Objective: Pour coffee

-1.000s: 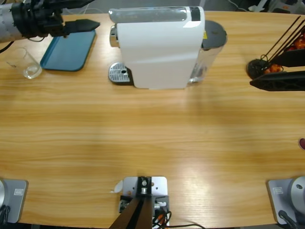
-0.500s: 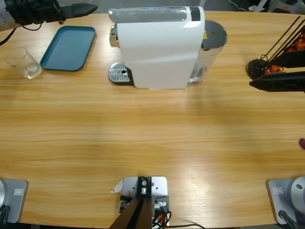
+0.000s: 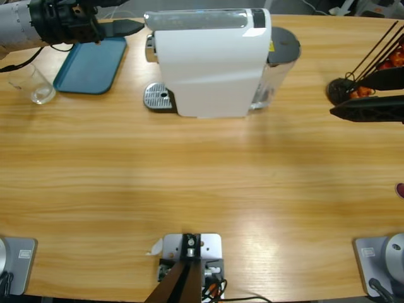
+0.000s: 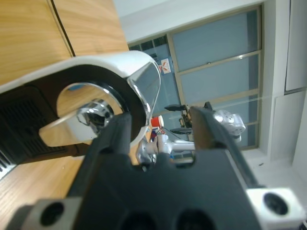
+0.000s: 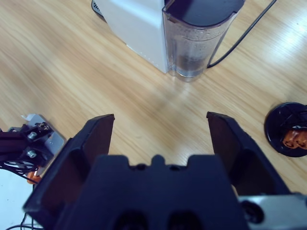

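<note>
While its two black jaws stand apart with nothing between them, the left gripper (image 3: 129,26) hangs at the table's far left, its tips just beside the upper left end of the white coffee machine (image 3: 211,63); in the left wrist view the same gripper (image 4: 160,122) looks straight at the machine's rounded end, where a chrome lever (image 4: 79,120) sits inside a black ring. The left arm (image 3: 38,19) enters from the upper left corner and passes over the far edge of a teal tray (image 3: 91,66), which lies flat on the wooden table (image 3: 202,183) to the left of the machine. A clear drinking glass (image 3: 31,85) stands upright just left of the tray, apart from it and apart from the gripper. Below the machine's left end lies its perforated metal drip plate (image 3: 158,98), bare. The right gripper (image 3: 369,91) reaches in from the right edge, jaws likewise spread wide and holding nothing; the right wrist view shows this gripper (image 5: 160,129) aimed down at the table toward the machine's transparent water tank (image 5: 199,40), well apart from it, with a black cable (image 5: 242,36) trailing from behind the tank. Near the right gripper stands a round black capsule holder (image 3: 347,88) with thin black rods, carrying orange capsules (image 5: 293,138).
</note>
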